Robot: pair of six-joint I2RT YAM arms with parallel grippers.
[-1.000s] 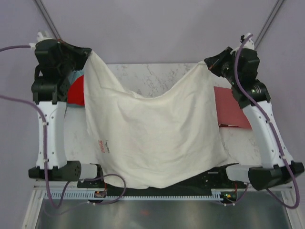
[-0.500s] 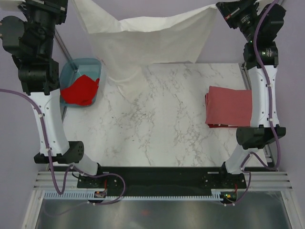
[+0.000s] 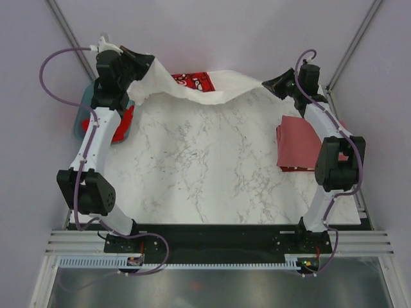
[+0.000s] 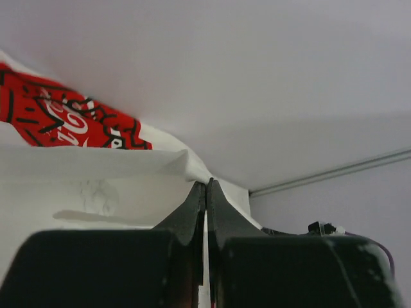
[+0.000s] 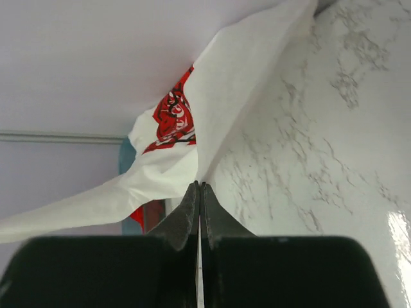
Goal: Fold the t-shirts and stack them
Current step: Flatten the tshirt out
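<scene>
The white t-shirt (image 3: 212, 90) with a red-and-black print hangs stretched between both grippers over the table's far edge. My left gripper (image 3: 149, 64) is shut on its left corner; cloth shows between the jaws in the left wrist view (image 4: 207, 183), with the shirt (image 4: 96, 186) beside them. My right gripper (image 3: 268, 85) is shut on the right corner (image 5: 200, 185), the shirt (image 5: 212, 128) trailing away from it. The brick-red t-shirt (image 3: 298, 147) lies folded at the table's right. The bright red t-shirt (image 3: 123, 122) sits in the tub, mostly hidden by the left arm.
The teal plastic tub (image 3: 82, 115) stands at the far left behind the left arm. The marble table (image 3: 205, 173) has its bare middle and front. Metal frame posts rise at the back corners. The right arm's forearm lies over the brick-red shirt's edge.
Both arms have dropped from high above the back edge but are still well above the table. The white shirt came down with them and now shows its print side up.
</scene>
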